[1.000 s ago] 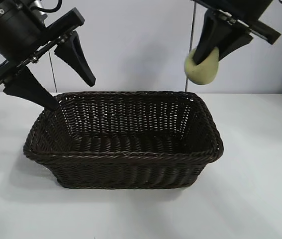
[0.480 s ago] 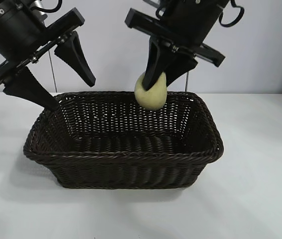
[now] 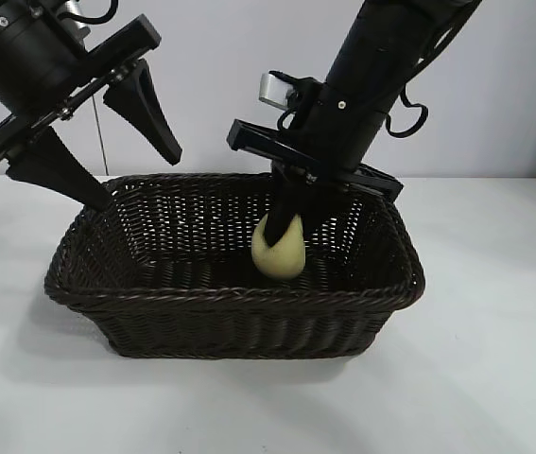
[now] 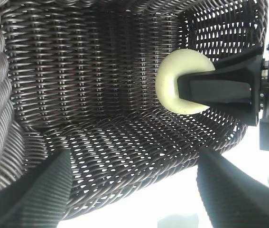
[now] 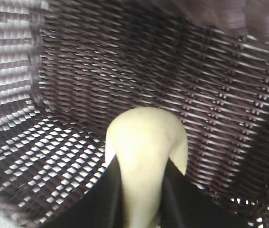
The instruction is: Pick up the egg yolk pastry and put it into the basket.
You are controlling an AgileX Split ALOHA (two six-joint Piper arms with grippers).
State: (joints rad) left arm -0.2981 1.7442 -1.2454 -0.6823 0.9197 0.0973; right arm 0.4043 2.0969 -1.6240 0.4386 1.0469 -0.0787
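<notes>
The pale yellow egg yolk pastry (image 3: 279,253) hangs edge-down inside the dark brown woven basket (image 3: 230,298), near its middle and low over the floor. Whether it touches the weave I cannot tell. My right gripper (image 3: 286,232) reaches down into the basket, shut on the pastry, with a black finger on each flat face. The right wrist view shows the pastry (image 5: 143,137) squeezed in the right gripper (image 5: 143,164) in front of the basket weave (image 5: 101,61). My left gripper (image 3: 137,180) hovers open and empty over the basket's left rim. Its wrist view shows the pastry (image 4: 172,80), the basket wall (image 4: 77,71) and the left gripper (image 4: 134,199).
The basket stands on a white table (image 3: 494,359) in front of a plain light wall. A thin vertical rod (image 3: 103,142) rises behind the basket's left end. Bare table lies in front of and to the right of the basket.
My right gripper has carried the pastry leftward and down, from high above the basket's right end to inside the basket. The left arm has not moved.
</notes>
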